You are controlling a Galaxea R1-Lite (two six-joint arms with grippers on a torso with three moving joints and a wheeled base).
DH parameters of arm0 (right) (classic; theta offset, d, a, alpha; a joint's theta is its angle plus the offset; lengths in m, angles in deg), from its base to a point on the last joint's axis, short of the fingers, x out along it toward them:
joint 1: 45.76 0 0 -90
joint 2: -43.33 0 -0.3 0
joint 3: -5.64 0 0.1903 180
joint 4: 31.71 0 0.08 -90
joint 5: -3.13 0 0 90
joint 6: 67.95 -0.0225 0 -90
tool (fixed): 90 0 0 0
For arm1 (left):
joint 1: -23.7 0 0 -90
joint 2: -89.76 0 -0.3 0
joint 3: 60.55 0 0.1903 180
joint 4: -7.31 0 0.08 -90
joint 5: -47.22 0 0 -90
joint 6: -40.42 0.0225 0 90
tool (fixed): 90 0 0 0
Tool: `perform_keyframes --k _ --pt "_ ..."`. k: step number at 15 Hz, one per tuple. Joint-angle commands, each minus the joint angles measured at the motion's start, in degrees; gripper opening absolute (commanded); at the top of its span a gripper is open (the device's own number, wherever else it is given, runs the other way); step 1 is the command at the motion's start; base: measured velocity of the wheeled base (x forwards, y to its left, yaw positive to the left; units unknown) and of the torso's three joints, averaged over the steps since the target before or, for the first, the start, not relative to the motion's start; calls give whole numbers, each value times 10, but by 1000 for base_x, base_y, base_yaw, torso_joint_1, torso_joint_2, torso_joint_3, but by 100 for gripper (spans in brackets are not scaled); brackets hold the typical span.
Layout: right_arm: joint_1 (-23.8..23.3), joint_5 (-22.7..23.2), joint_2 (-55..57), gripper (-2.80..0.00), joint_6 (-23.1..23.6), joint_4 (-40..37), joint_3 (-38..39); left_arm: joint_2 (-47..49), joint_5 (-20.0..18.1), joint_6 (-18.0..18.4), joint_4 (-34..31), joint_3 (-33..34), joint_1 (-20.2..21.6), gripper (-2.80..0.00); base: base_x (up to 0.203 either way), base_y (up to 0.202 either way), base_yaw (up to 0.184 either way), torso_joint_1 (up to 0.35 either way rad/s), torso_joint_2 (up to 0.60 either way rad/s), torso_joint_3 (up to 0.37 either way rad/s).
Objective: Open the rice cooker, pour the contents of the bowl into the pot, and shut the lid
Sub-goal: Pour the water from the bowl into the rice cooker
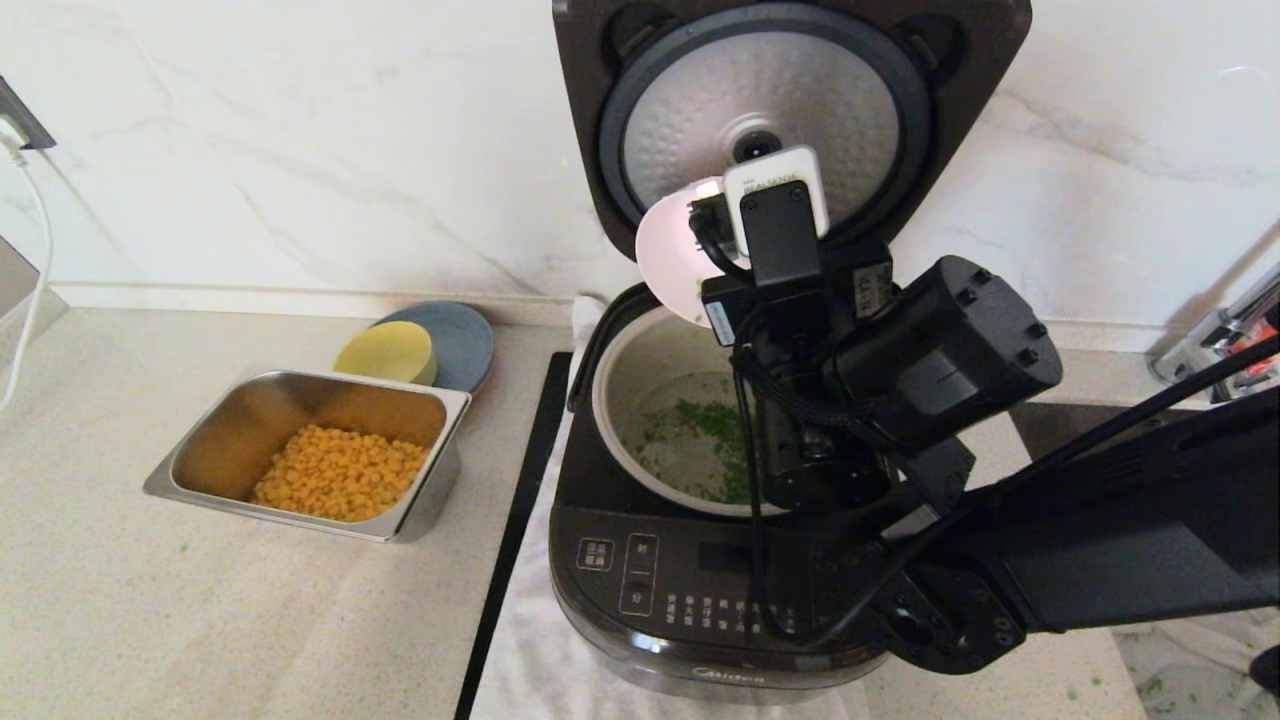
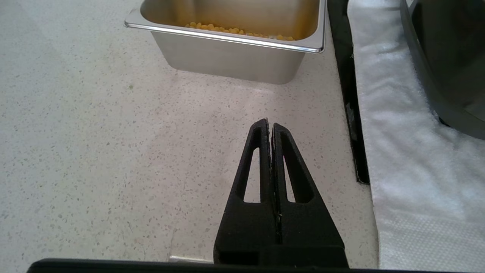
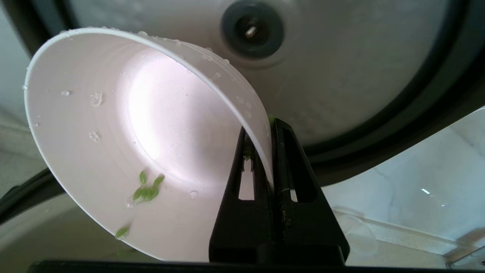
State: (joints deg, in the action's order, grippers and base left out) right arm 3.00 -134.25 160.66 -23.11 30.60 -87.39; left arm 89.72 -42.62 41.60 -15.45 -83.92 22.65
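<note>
The arm hides part of the pot [image 1: 640,390] at frame centre — the right hand [image 3: 269,127] pinches the tipped bowl [image 3: 113,132] by its rim; the left hand [image 2: 270,125] is closed, empty.

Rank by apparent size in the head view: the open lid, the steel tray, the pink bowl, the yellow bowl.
1. lid
2. steel tray
3. pink bowl and yellow bowl: look alike; the pink one is partly hidden and nearer the camera, so unranked.

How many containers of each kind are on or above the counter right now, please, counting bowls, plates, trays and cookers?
Bowls: 2, pink bowl and yellow bowl
Plates: 1, grey plate
Trays: 1, steel tray
Cookers: 1, rice cooker
Total: 5
</note>
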Motion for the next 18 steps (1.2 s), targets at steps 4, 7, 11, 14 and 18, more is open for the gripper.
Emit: perform_keyframes --k 4,7,11,14,18 --pt "0 0 32 -280 13 19 52 0 0 0 0 4 0 -280 0 0 0 0 0 0" --pt "-2 3 29 -280 28 20 20 0 0 0 0 4 0 -280 0 0 0 0 0 0" --pt "12 2 34 -280 25 20 89 0 0 0 0 4 0 -280 0 0 0 0 0 0" --pt "6 0 28 -280 30 20 11 0 0 0 0 4 0 -280 0 0 0 0 0 0" --pt "-1 3 2 -280 31 20 -5 0 0 0 0 4 0 -280 0 0 0 0 0 0"
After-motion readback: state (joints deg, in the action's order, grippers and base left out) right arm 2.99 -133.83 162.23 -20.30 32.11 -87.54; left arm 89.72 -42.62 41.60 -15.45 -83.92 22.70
